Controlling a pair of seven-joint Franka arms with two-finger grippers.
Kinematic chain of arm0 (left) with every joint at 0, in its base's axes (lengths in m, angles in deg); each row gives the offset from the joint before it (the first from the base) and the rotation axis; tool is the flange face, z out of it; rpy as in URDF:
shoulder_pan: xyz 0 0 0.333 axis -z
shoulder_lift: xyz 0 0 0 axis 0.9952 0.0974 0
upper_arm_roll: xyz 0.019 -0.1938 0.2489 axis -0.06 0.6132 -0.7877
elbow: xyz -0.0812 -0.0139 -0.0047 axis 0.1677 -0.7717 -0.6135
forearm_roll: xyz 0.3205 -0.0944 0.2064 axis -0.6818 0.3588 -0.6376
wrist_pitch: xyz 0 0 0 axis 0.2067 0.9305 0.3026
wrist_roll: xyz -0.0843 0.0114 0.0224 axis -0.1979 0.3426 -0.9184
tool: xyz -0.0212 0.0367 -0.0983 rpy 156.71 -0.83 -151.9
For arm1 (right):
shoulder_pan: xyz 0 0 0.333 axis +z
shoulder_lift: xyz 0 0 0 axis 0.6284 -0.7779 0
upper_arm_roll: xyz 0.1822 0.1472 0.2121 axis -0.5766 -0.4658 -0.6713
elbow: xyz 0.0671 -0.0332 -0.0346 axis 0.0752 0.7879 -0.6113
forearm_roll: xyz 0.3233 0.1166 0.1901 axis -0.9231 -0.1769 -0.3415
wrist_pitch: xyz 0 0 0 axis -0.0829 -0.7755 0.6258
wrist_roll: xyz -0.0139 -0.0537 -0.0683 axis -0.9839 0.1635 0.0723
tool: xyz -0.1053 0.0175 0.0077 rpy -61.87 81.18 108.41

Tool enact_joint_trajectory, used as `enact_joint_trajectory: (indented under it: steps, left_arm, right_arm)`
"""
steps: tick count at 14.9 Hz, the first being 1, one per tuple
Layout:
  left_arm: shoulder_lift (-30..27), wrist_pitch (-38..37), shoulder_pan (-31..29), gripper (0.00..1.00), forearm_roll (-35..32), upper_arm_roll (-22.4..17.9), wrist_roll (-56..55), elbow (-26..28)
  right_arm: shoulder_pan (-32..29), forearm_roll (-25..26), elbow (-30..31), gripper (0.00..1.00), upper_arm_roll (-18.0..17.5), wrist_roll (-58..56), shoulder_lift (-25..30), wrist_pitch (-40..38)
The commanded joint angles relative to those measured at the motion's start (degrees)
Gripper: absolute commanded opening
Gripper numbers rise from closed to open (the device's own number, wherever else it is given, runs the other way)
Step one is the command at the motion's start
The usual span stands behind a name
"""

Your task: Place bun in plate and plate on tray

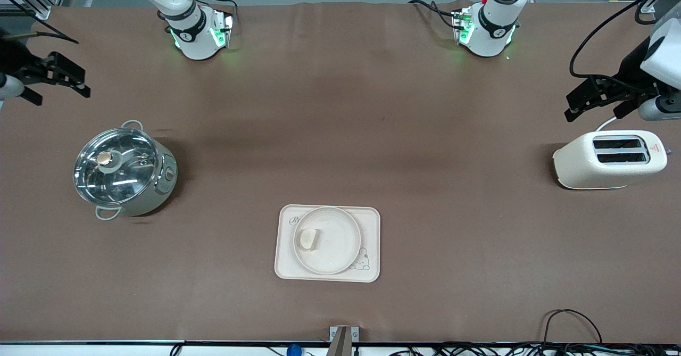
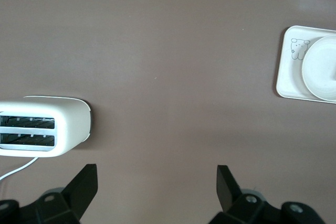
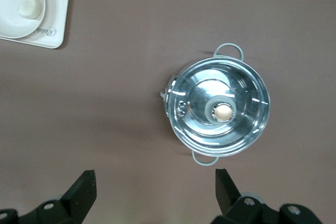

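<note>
A brown mat covers the bench (image 1: 340,132) from edge to edge, with grey floor showing along the top of the front view and cables trailing along the bottom. Low in the centre of that frame I see the tray (image 1: 284,263), with the plate (image 1: 335,241) resting on it and the bun (image 1: 308,238) lying in the plate. A lidded steel pot (image 1: 123,171) stands at middle left of the frame, and a white toaster (image 1: 609,159) at middle right.

My left gripper (image 1: 588,100) hangs at the right edge of the frame above the toaster, its fingers spread wide and holding nothing. My right gripper (image 1: 66,76) hangs at the left edge of the frame, above the pot, likewise spread wide and empty. Both are well apart from the tray, plate and bun.
</note>
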Motion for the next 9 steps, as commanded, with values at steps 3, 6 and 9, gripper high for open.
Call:
enact_joint_trajectory:
  steps: [3,6,9]
  left_arm:
    - [0.4,-1.1,-0.3,1.00,0.4,-0.1,1.3,-1.2]
    - [0.4,-1.1,-0.2,1.00,0.2,-0.4,0.7,-1.4]
    - [0.4,-1.1,-0.1,1.00,0.2,-0.4,0.7,-1.4]
  right_arm:
    - [-1.0,1.3,1.8,1.00,-0.4,-0.9,1.3,0.5]
    - [-1.0,1.3,1.6,1.00,-0.5,-0.8,1.3,0.6]
    - [-0.9,1.2,1.6,1.00,-0.5,-0.6,1.0,0.9]
